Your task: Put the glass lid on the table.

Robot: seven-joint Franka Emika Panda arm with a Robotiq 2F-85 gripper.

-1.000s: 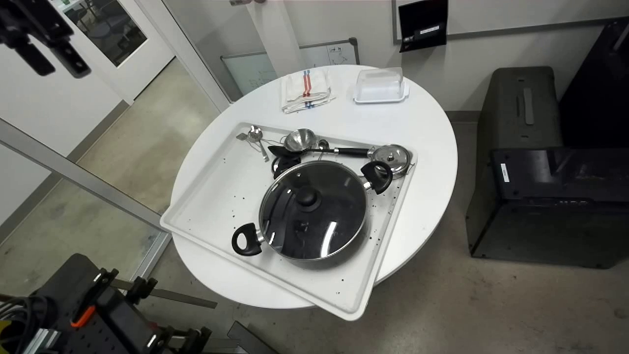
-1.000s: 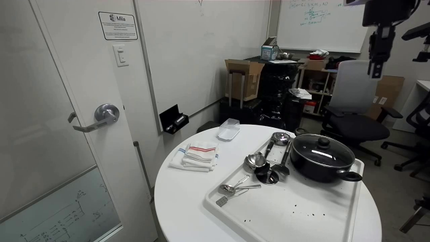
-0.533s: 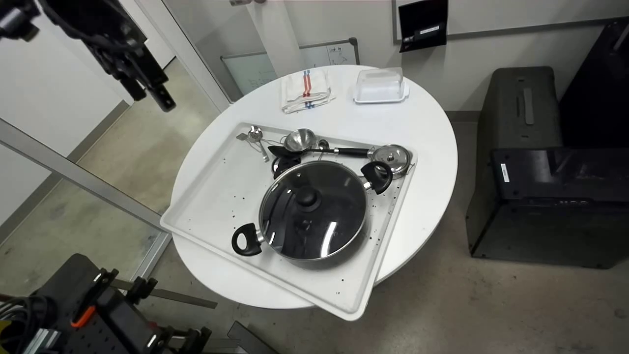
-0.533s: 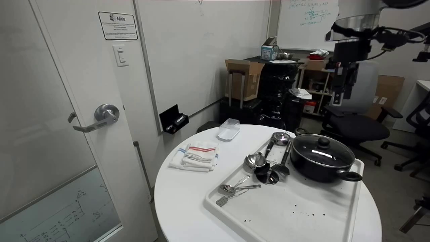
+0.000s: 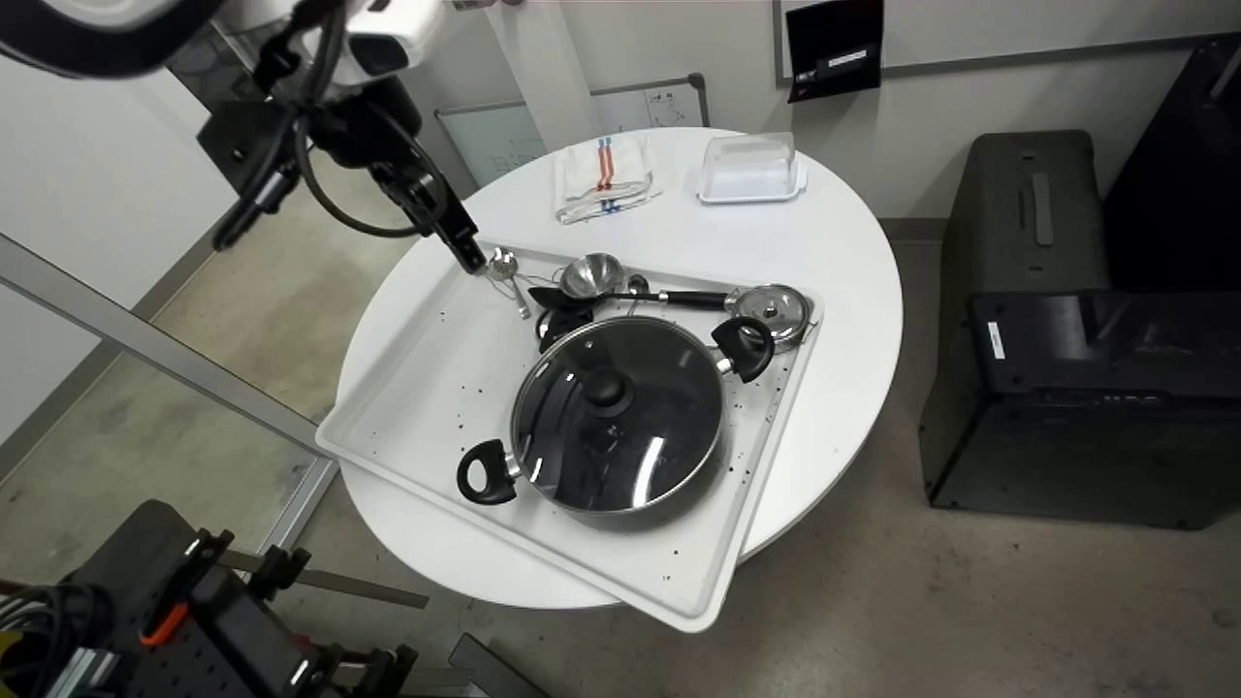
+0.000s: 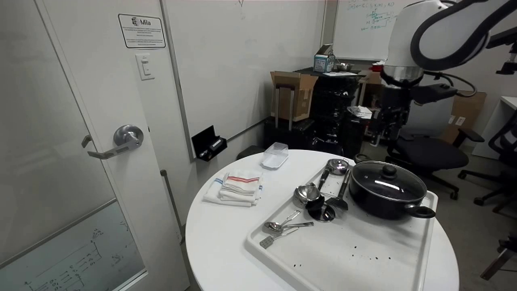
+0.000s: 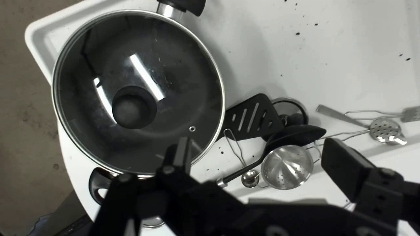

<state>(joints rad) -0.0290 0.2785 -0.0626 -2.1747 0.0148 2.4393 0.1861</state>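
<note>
Glass lid (image 7: 144, 101) sits on the black pan (image 6: 375, 205), spatula (image 7: 257, 127) and strainer (image 7: 287, 167) crowding near, their tray (image 6: 343, 244) filling much of the table (image 6: 218, 238); gripper (image 7: 257, 149) above, fingers wide apart!

Smooth, glossy finish is seen on the glass lid (image 5: 635, 441), edged in thin bright metal and fitted with a duller knob (image 7: 134, 108). Smooth, near-matt faces are shown by the table (image 5: 842, 407) and plastic-looking tray (image 5: 412, 378). Polished metal is noted on strainer (image 7: 288, 167) and skimmer (image 7: 382, 127), matt plastic-like finish on slotted spatula (image 7: 254, 118), matt cloth on towels (image 6: 236, 189), clear smooth plastic on box (image 5: 751, 167), bare cardboard on carton (image 6: 303, 99).
</note>
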